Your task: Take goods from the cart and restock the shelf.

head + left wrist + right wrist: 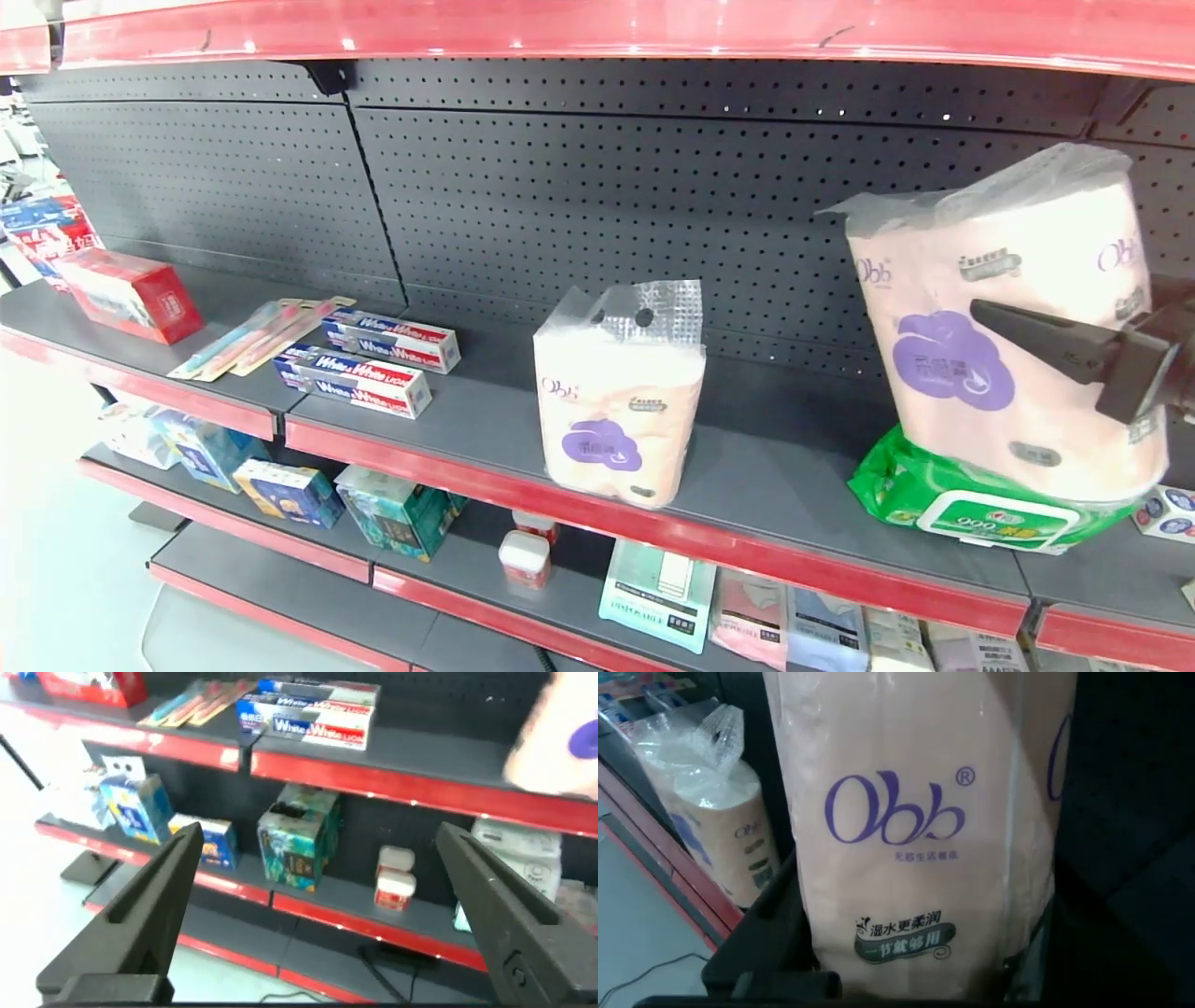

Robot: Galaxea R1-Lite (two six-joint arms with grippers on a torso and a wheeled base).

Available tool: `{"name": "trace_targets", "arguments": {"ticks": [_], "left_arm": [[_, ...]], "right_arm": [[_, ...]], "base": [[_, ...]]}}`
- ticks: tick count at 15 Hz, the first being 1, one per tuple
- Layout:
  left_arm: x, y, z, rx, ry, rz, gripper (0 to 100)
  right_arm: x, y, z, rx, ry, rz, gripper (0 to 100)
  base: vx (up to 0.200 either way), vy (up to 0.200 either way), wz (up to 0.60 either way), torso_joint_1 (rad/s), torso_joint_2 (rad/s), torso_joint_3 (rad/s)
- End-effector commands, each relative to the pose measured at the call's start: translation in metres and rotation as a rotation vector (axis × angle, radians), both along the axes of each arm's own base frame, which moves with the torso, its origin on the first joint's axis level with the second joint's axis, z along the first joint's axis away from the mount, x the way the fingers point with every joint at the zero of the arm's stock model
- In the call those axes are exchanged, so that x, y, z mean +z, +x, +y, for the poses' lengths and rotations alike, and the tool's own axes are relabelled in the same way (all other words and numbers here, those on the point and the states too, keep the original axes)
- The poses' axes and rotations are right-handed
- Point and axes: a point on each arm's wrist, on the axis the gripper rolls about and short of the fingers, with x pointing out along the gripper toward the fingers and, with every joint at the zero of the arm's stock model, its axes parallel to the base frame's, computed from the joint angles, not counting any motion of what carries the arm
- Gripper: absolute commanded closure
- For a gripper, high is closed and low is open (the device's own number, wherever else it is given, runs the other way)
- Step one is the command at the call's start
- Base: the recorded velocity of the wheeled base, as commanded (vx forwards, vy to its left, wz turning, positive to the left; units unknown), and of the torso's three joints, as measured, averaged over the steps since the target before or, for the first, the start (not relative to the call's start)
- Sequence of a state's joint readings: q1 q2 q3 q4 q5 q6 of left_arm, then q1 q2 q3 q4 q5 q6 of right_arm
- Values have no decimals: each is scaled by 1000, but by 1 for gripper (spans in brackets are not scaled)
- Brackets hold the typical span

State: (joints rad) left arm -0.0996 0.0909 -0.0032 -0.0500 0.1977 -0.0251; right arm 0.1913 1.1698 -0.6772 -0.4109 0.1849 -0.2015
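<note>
Tissue pack [1008,317] pinched in right tool [920,943] | wipes [980,518] beneath part-hidden | left tool [320,835] spread

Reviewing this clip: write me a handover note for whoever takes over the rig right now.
Left gripper: open, empty, facing the lower shelves.
Right gripper: shut on a tissue pack, held over the green wipes pack at the right of the shelf.
Done: a matching tissue pack stands mid-shelf.
Left: set the held pack down, release it, then probably fetch more goods.
</note>
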Motion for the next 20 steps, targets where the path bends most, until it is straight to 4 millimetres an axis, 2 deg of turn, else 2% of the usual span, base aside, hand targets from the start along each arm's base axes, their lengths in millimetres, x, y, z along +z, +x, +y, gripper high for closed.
{"name": "trace_targets", "arguments": {"ticks": [1,3,6,11,13,16,20], "left_arm": [[-1,0,1,40,-47,2,0],[-1,0,0,-4,-81,2,0],[-6,0,-4,-163,25,68,0],[-6,0,-4,-162,22,57,0],[-6,0,-4,-162,23,57,0],[-6,0,-4,-162,23,57,0],[-6,0,-4,-162,23,57,0]], "right_arm": [[-9,17,10,38,-8,58,100],[-10,20,16,59,13,76,100],[-8,30,21,71,19,82,100],[5,38,25,108,30,46,100],[5,47,30,135,31,55,100],[-6,72,38,153,58,73,100],[-35,112,43,235,72,91,100]], "base": [[0,0,0,0,0,0],[0,0,0,0,0,0],[0,0,0,0,0,0],[0,0,0,0,0,0],[0,0,0,0,0,0],[0,0,0,0,0,0],[0,0,0,0,0,0]]}}
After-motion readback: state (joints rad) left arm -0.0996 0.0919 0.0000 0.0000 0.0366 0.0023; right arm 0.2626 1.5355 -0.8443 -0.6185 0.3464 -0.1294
